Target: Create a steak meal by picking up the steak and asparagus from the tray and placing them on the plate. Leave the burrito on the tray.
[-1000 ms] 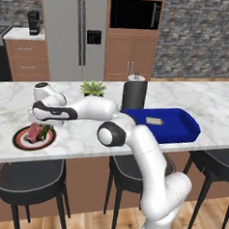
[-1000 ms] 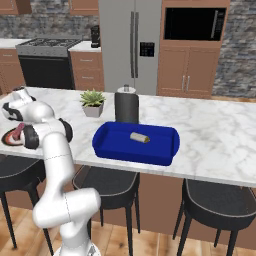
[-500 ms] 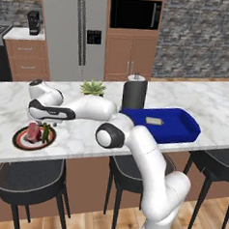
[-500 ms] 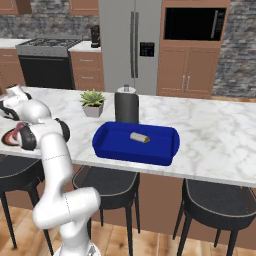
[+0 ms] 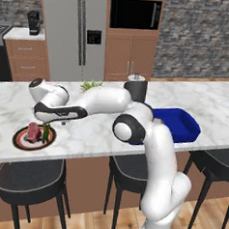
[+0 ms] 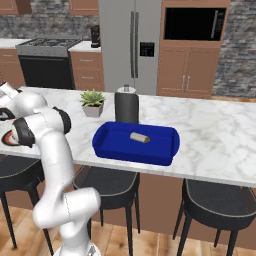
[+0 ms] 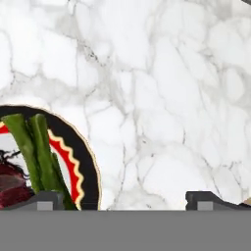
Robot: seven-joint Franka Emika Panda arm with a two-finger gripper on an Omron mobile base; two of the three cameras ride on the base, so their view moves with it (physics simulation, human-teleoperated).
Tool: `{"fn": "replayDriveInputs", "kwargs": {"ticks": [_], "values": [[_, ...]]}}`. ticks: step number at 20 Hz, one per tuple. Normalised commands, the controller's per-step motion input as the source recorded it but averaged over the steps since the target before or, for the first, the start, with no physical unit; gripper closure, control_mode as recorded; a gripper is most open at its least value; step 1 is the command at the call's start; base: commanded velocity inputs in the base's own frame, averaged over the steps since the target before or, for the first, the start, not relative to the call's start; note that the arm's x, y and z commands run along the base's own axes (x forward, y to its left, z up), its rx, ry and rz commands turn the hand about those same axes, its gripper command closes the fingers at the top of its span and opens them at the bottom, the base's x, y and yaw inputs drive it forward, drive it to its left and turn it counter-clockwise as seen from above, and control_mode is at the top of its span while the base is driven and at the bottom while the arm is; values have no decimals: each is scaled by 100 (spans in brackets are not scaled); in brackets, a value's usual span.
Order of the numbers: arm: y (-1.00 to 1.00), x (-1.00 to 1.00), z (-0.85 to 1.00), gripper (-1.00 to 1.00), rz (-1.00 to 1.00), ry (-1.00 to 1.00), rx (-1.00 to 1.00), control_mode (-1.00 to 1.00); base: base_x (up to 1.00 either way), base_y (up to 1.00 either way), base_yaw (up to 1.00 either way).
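A: Left base view first. Where is the food?

B: The plate (image 5: 33, 137) sits on the marble table (image 5: 95, 134), just below and left of the tool (image 5: 63, 123). On it lie the steak (image 5: 34, 132) and, just to its right, the asparagus (image 5: 45, 133), its long axis running front to back across the plate. The blue tray (image 5: 181, 126) lies well off to the tool's right, behind the arm.

A: And the right base view?

B: The tray (image 6: 107, 150) rests on the table (image 6: 220, 145) with the burrito (image 6: 139, 137) in it, lying crosswise along the tray's length. A potted plant (image 6: 92, 102) and a dark canister (image 6: 126, 106) stand behind the tray. The plate's (image 6: 6, 138) edge peeks out past the arm at the far left.

A: Hand view?

B: The tool (image 7: 125, 203) is spread wide, with nothing between its tips. The plate (image 7: 88, 166) lies to its left, the asparagus (image 7: 37, 147) running lengthwise up the view, tips away from the tool, the steak (image 7: 12, 188) beside it at the edge.
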Motion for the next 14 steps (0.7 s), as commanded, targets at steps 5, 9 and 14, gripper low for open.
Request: {"fn": "replayDriveInputs", "kwargs": {"ticks": [5, 9, 14], "values": [[-89, -55, 76, -100, 1, -21, 25, -100, 0, 0, 0], [-93, -66, 52, -100, 5, -19, 24, -100, 0, 0, 0], [-63, -39, 77, -100, 10, -15, 17, -100, 0, 0, 0]]}}
